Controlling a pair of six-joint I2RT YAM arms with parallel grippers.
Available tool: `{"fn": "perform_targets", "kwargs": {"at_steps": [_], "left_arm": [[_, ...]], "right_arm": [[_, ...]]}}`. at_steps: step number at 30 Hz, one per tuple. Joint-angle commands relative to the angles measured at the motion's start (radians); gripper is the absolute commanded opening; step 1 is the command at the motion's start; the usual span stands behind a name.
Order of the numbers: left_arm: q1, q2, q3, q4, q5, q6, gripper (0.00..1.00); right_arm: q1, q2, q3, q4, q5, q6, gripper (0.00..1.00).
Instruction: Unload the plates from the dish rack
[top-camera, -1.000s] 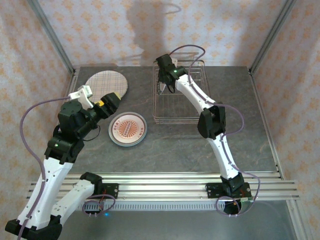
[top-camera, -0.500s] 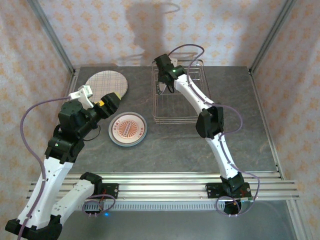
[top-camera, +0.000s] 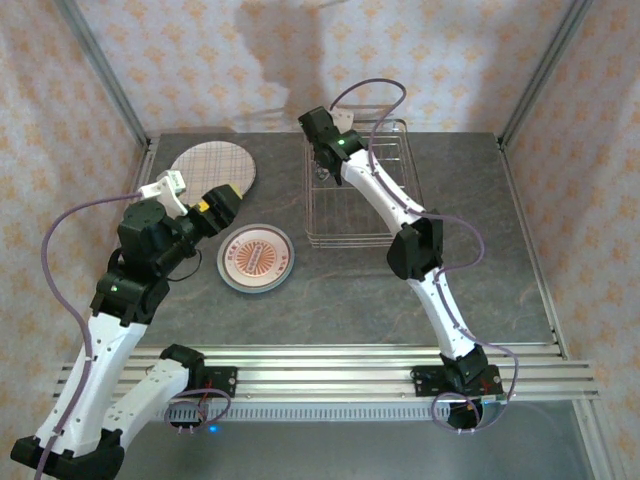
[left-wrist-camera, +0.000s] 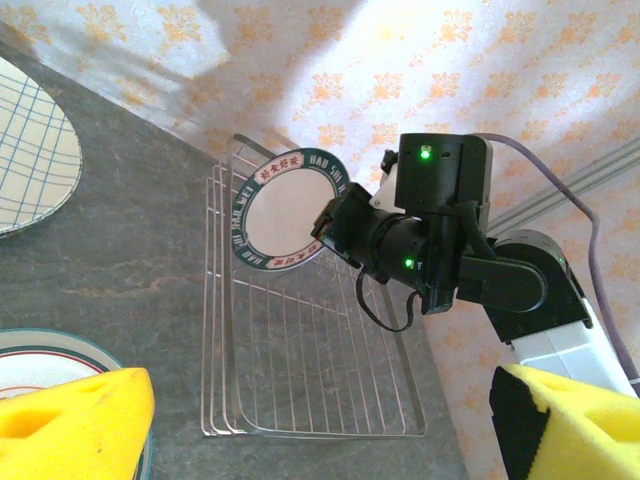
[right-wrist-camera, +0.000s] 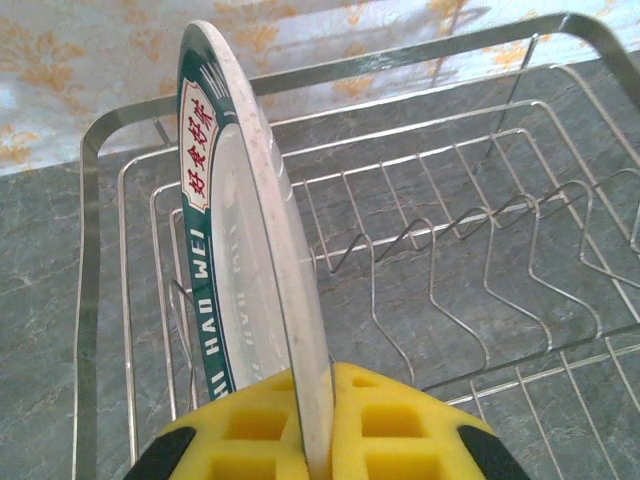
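Right tool (right-wrist-camera: 315, 440) is pressed together on 1 plate (right-wrist-camera: 235, 250), its yellow pads (right-wrist-camera: 400, 430) pinching the lower rim from both sides. The plate has a dark green band with white lettering and a pale centre. It stands on edge, upright, at the far left corner of the dish rack (right-wrist-camera: 450, 260). Whether its rim touches the wires, I cannot tell. From the left wrist view the plate (left-wrist-camera: 285, 210) shows its round face almost fully. So the face is turned toward the left side of the table (top-camera: 480, 250) and the disc's plane runs roughly near to far. The right arm reaches from the near edge across the rack to that far corner. The dish rack (top-camera: 360, 200) sits on the far middle of the table, its upright tines bare in the right wrist view. Left of the rack, 2 plates lie flat on the table and well apart from it. A plaid-lined plate (top-camera: 213, 165) lies at the far left. A grey-rimmed plate with an orange-pink centre (top-camera: 256, 258) lies nearer, apart from the plaid one. Left tool (top-camera: 215, 205) is spread wide with nothing between its pads. It is held above the table near the plaid plate's near edge, with its camera facing the rack.
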Motion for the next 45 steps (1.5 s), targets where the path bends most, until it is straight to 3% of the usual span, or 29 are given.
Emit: {"fn": "perform_targets", "kwargs": {"at_steps": [1, 13, 34, 40, 45], "left_arm": [[-0.005, 0.0, -0.011, 0.046, 0.003, -0.018, 0.88], [-0.005, 0.029, 0.024, 0.089, 0.065, -0.067, 0.89], [-0.011, 0.135, 0.086, 0.113, 0.18, -0.135, 0.88], [-0.065, 0.205, 0.128, 0.096, 0.24, -0.136, 0.87], [-0.129, 0.266, 0.155, 0.069, 0.242, -0.139, 0.86]], "right_arm": [[0.01, -0.1, 0.042, -0.033, 0.113, 0.028, 0.0], [0.027, -0.247, 0.019, -0.093, 0.158, 0.049, 0.0], [0.029, -0.689, -0.282, -0.177, 0.119, 0.05, 0.0], [0.026, -0.8, -0.381, -0.181, 0.035, 0.055, 0.0], [-0.009, -0.911, -0.513, -0.137, -0.121, 0.071, 0.0]]}}
